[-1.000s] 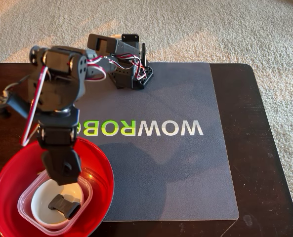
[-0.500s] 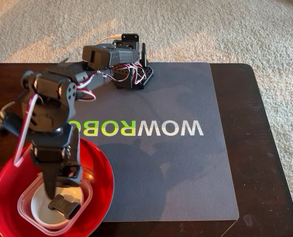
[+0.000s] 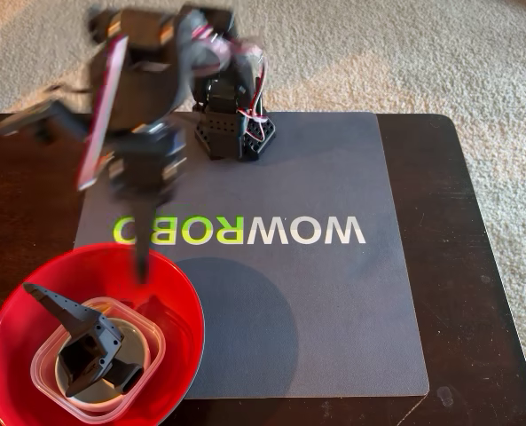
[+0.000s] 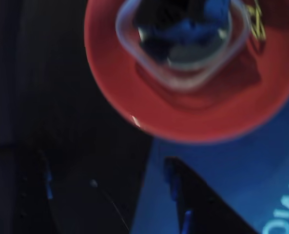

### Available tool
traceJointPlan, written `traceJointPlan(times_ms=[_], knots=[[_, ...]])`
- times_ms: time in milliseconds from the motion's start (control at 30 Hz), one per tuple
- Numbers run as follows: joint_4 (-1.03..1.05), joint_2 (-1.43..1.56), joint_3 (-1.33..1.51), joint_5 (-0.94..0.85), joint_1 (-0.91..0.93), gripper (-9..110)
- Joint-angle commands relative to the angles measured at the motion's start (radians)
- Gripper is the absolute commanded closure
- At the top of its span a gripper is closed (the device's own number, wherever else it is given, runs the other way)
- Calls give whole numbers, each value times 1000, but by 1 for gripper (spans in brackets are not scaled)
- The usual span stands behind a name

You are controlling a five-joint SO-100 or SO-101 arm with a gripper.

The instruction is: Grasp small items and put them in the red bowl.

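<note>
**Red bowl and nested contents, arm raised clear**

- Red bowl (image 3: 14,328): sits at the lower left of the fixed view, half on the grey mat (image 3: 333,302), half on the dark worktop (image 3: 475,222). Glossy, rigid plastic; judged light and slippery, best left in place.
- Clear square tub (image 3: 45,368): inside the red bowl, upright. Thin-walled, probably flexible; the rim looks like the only sensible hold.
- Small white bowl (image 3: 134,342): nested in the tub, mostly covered.
- Black pointed part (image 3: 72,319): lies across the white bowl and tub, long axis running from lower right up to upper left in the fixed view, narrow tip aimed at the bowl's far-left rim, broad end low in the tub. Stiff moulded plastic, light; its slim neck looks the easiest hold.
- Yellow-green clip (image 4: 257,24): faint in the wrist view, on the bowl floor beside the tub.
- Tool (image 4: 110,195): above the bowl, motion-blurred; fingers look parted and empty.
</note>
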Motion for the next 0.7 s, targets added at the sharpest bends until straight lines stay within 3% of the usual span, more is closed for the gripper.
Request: traceJointPlan(times_ms=[0,267,667], knots=[[-18,202,396,-32,-92,71],[-374,575,1215,-31,-236,71],[-488,621,1350,-129,-201,71]])
